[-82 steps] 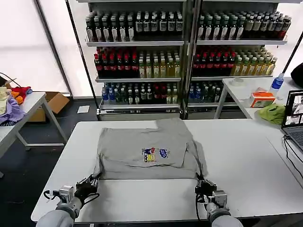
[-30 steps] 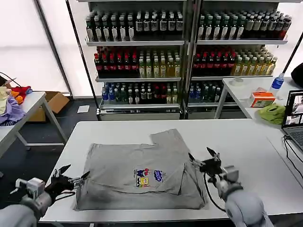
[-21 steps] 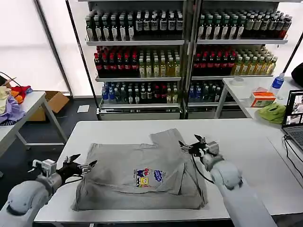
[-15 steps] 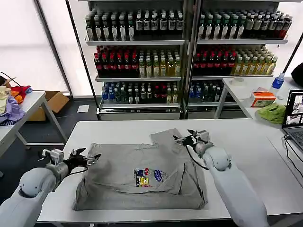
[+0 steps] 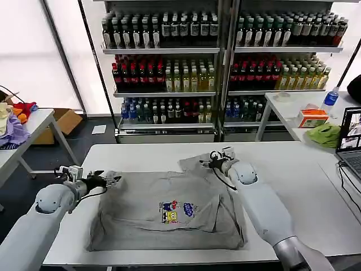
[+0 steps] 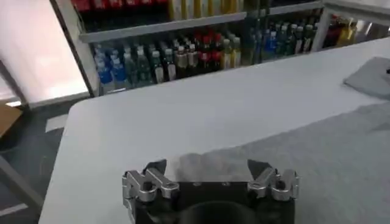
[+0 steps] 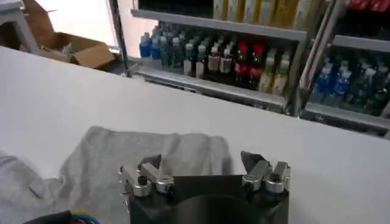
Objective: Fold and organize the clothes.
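Jaws of the left gripper [image 5: 110,180] stand spread apart at the shirt's far-left corner, holding nothing; in the left wrist view the same gripper [image 6: 209,169] has its two fingers wide with the grey cloth's edge just beyond them. Jaws of the right gripper [image 5: 206,162] are likewise released, hovering over the flap of cloth that sticks out at the far side; the right wrist view shows this gripper [image 7: 204,163] parted above that flap.

The light grey shirt [image 5: 169,209] lies flat on the white tabletop [image 5: 293,186], partly folded into a rough rectangle whose long axis runs left to right. Its cartoon print [image 5: 177,210] faces up, near the middle, and the protruding flap points toward the far edge and the bottle shelves [image 5: 220,68].

Compared with half a second ago, both grippers have moved farther from the robot: the left one has reached the cloth's far-left corner, the right one has slid left over the flap. The shirt itself has kept its place.
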`<move>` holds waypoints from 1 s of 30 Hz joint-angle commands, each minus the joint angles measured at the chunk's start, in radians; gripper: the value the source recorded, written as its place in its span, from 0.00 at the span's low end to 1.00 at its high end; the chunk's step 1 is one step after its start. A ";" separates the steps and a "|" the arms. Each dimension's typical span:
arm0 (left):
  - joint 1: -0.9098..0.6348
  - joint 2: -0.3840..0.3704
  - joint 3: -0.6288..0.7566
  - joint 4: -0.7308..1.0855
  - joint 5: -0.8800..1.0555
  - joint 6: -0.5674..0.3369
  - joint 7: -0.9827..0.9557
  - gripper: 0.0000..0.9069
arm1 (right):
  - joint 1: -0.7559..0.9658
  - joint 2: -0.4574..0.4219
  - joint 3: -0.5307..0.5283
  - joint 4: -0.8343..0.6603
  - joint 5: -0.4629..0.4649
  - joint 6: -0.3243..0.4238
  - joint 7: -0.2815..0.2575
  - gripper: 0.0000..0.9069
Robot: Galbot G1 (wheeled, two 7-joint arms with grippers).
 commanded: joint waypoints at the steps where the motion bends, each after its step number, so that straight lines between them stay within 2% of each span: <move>1: -0.049 -0.032 0.015 0.098 0.004 0.000 0.013 0.12 | 0.021 0.001 -0.034 -0.044 0.016 -0.004 -0.002 0.00; 2: -0.048 -0.034 0.016 0.100 0.004 0.000 0.012 0.01 | 0.017 0.000 -0.033 -0.040 0.027 -0.004 0.004 0.00; 11: -0.012 -0.038 0.019 0.093 -0.035 0.000 0.008 0.01 | -0.018 -0.013 -0.033 0.009 0.079 -0.004 0.053 0.00; 17: -0.016 -0.037 0.012 0.059 -0.091 -0.001 -0.006 0.01 | -0.034 -0.011 -0.011 0.095 0.135 -0.003 0.080 0.00; 23: -0.004 -0.026 -0.022 -0.039 -0.161 -0.007 -0.051 0.01 | -0.085 -0.034 0.005 0.281 0.227 -0.003 0.153 0.00; 30: 0.100 0.026 -0.105 -0.227 -0.192 -0.001 -0.082 0.01 | -0.177 -0.099 0.045 0.513 0.327 -0.004 0.231 0.00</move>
